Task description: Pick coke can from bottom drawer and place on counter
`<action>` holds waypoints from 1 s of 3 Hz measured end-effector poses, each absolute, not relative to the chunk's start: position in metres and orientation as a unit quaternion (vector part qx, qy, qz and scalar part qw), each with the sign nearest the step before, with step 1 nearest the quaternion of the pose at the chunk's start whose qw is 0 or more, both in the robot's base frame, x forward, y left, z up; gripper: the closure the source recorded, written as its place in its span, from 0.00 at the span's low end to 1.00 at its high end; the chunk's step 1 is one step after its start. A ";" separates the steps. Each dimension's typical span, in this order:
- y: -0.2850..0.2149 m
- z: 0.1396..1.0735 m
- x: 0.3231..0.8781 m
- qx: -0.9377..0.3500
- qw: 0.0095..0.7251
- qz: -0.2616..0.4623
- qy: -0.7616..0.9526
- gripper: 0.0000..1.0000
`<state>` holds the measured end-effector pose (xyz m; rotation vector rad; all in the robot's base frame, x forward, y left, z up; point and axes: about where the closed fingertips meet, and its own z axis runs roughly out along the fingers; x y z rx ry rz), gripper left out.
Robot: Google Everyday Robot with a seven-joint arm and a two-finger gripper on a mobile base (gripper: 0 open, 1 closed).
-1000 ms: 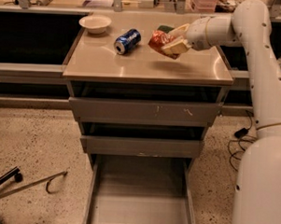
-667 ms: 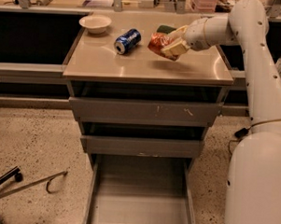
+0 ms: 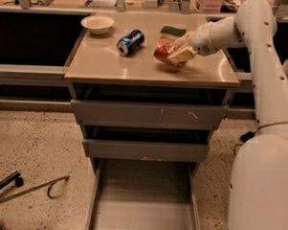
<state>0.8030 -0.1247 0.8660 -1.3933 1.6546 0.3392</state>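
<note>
The coke can (image 3: pixel 164 52) is a red-orange can held tilted on its side just above the right part of the beige counter (image 3: pixel 108 62). My gripper (image 3: pixel 174 52) is shut on it, its cream fingers (image 3: pixel 183 54) wrapped around the can, with the white arm reaching in from the right. The bottom drawer (image 3: pixel 144 203) is pulled fully open below the cabinet and its grey floor is bare. The two upper drawers stand slightly open.
A blue can (image 3: pixel 130 42) lies on its side on the counter left of my gripper. A white bowl (image 3: pixel 97 23) sits at the back left and a green sponge (image 3: pixel 172 31) at the back. A black metal stand (image 3: pixel 21 190) lies on the floor at left.
My gripper with the coke can has shifted a little lower over the counter. Nothing else has moved.
</note>
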 end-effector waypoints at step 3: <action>-0.121 0.847 0.796 -0.569 0.434 0.165 0.679 1.00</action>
